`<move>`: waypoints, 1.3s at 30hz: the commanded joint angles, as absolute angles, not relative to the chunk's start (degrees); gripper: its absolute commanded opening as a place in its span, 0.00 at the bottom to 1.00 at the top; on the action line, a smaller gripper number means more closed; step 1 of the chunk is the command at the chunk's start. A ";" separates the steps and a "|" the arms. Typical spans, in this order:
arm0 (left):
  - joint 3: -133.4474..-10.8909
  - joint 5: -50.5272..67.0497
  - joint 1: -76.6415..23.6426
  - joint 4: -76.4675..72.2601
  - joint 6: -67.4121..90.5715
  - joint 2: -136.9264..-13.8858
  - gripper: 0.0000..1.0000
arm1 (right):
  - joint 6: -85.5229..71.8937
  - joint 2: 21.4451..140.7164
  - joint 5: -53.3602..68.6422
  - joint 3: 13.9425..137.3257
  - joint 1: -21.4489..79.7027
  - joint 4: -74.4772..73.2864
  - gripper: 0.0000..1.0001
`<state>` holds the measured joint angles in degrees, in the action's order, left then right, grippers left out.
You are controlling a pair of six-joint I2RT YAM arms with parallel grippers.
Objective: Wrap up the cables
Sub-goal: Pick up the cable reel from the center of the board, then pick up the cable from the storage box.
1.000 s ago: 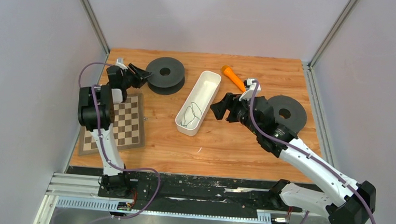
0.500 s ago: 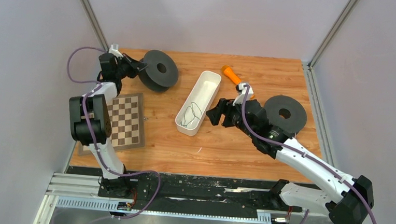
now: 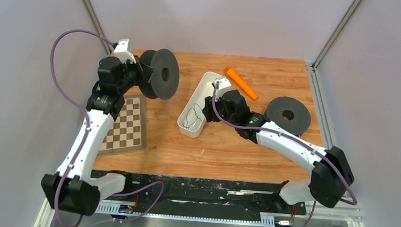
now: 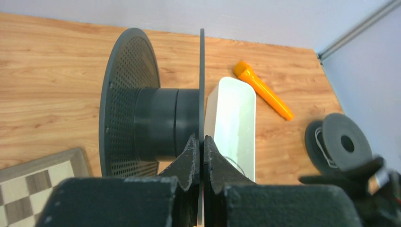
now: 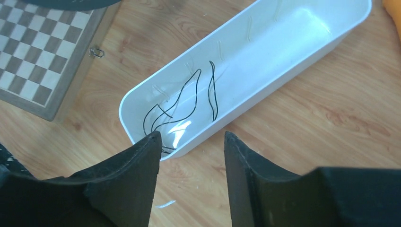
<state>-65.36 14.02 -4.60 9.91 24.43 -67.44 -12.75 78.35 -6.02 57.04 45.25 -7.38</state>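
Thin dark cables [image 5: 184,101] lie curled in the near end of a white tray [image 5: 283,52]; they also show in the top view [image 3: 192,116]. Faint whitish marks show on the tray's wall beside them. My left gripper [image 4: 200,142] is shut on the thin flange of a black spool [image 4: 156,123] and holds it upright above the table's far left [image 3: 158,74]. My right gripper [image 5: 191,137] is open and empty, hovering over the tray's right rim.
A second black spool [image 3: 289,114] lies flat at the right. An orange marker-like tool [image 3: 240,82] lies to the right of the tray's far end. A chessboard [image 3: 126,127] sits at the left. A small whitish scrap [image 5: 165,204] lies on the wood.
My left gripper has lifted the black spool and tipped it upright. My right gripper has moved slightly left to above the tray's right rim.
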 commanded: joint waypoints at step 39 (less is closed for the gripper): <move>-49.09 27.74 -15.88 32.09 18.00 -30.01 0.00 | -2.23 87.54 -9.80 78.82 42.50 -3.12 0.00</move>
<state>-48.64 23.16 -15.42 38.74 16.71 -31.07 -3.31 102.13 -6.00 74.72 42.83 -6.66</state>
